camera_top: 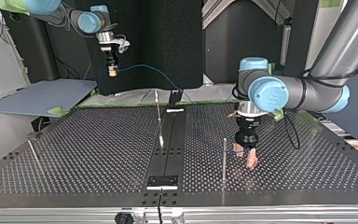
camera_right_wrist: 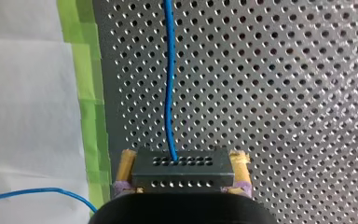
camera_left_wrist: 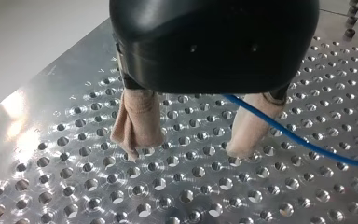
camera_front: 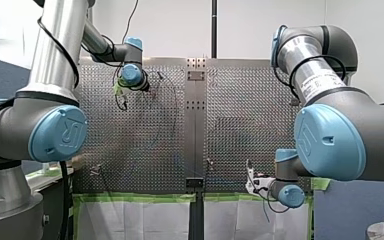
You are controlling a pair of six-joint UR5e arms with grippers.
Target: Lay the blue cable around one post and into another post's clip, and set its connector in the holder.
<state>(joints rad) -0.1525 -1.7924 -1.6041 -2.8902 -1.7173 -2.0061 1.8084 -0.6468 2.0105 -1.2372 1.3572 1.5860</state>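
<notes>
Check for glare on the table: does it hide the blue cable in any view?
Left wrist view: a glare patch on the table lies beside my left gripper, clear of the blue cable. Right wrist view: even light; cable and connector show plainly in my right gripper. Front view: the cable hardly shows against the table.

The blue cable is thin and runs straight out of the dark connector, a block with small holes. My right gripper holds it raised at the top view's far left. Thin posts stand upright on the counter.
</notes>
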